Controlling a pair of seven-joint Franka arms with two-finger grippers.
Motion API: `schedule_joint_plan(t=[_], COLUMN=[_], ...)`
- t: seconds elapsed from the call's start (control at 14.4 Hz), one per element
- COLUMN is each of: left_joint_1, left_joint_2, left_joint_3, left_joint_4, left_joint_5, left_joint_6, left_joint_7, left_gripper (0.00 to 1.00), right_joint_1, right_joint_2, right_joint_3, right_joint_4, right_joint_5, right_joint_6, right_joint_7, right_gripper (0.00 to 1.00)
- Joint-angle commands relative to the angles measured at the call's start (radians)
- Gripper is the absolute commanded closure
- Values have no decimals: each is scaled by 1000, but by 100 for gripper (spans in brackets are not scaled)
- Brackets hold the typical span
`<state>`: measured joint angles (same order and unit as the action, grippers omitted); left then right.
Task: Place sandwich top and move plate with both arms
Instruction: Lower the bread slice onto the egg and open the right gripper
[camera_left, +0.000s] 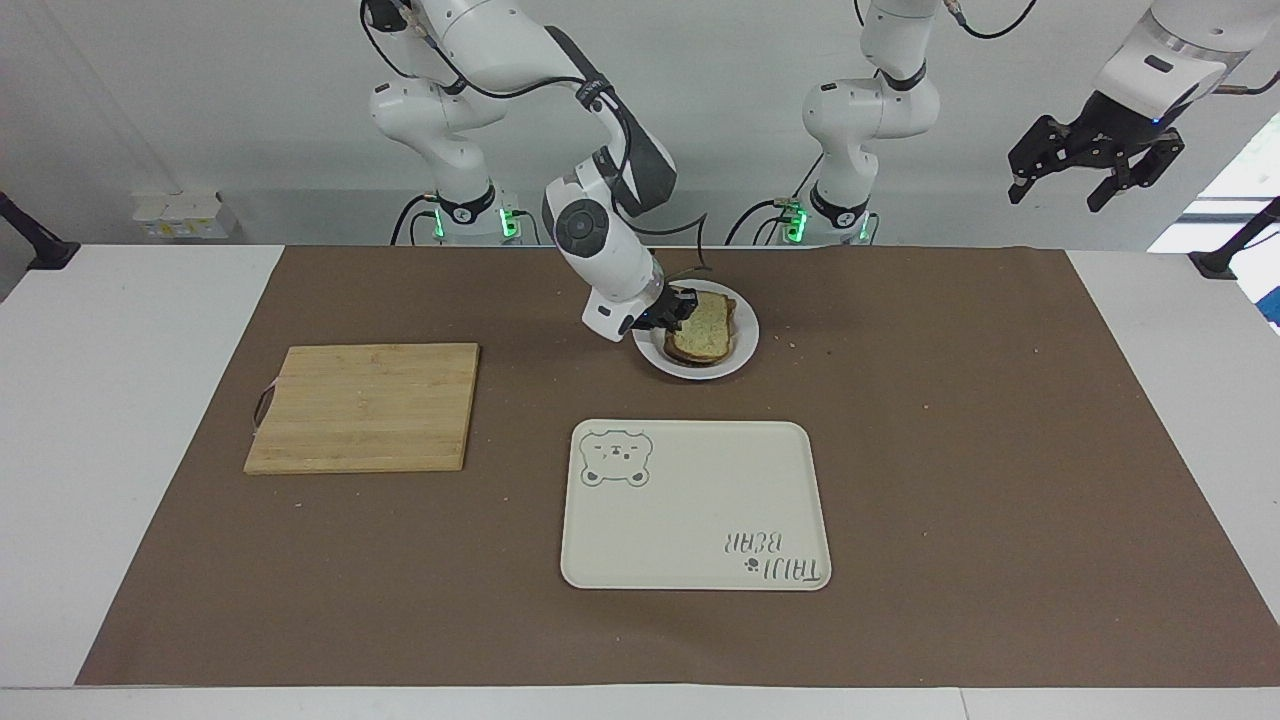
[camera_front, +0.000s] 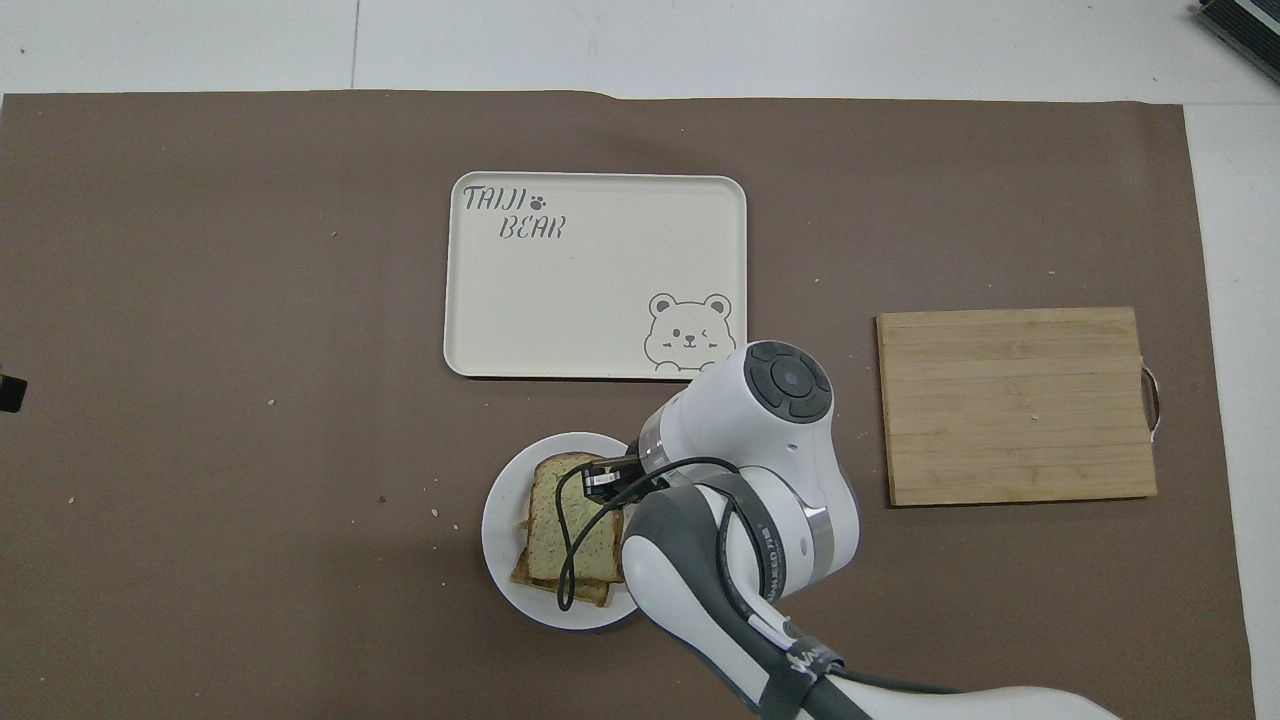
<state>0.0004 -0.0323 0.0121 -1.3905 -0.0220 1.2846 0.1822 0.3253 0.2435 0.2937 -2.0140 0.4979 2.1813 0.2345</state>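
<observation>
Brown paper covers the table (camera_left: 1000, 450), and near the edge closest to my bases sits the plate (camera_left: 738, 358). The sandwich top (camera_left: 705, 328) lies flat on the stack there — placing looks nearly done. My right gripper (camera_left: 678, 308) is at the slice's edge; I cannot tell whether its jaws grip it. My left gripper (camera_left: 1095, 160) waits high, jaws spread, empty. Next: let go, then both arms onto the plate's rim.
</observation>
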Motion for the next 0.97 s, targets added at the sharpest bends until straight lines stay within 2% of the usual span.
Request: schedule_joint_plan(t=[0.0,0.21,0.35,0.49,0.91], left_joint_1=[-16,-16,-16,-16,-16], left_joint_2=[-17,-17,-17,-18,-18], left_joint_3=[9,9,9,9,9], left_joint_4=[-10,-10,-10,-13,-13], left_joint_5=[-3,-4,-4,-3,-4], left_joint_6=[-11,-13,-13,-14,-13], left_joint_7=[-12,-12,-13,-13,-13], left_gripper=[0,0,0,0,0], right_joint_1=[-22,-23,-35,-107,-262], right_joint_2=[-3,-1,-30,-73,-151], right_joint_3=[2,2,-5,-5,-4], right_joint_4=[-9,9,11,26,89], right_joint_5=[-40,-160,-212,-298,-432], right_joint_6=[15,14,12,-3,-121], right_joint_7=[-32,-30,-29,-32,-34], right_gripper=[0,0,0,0,0])
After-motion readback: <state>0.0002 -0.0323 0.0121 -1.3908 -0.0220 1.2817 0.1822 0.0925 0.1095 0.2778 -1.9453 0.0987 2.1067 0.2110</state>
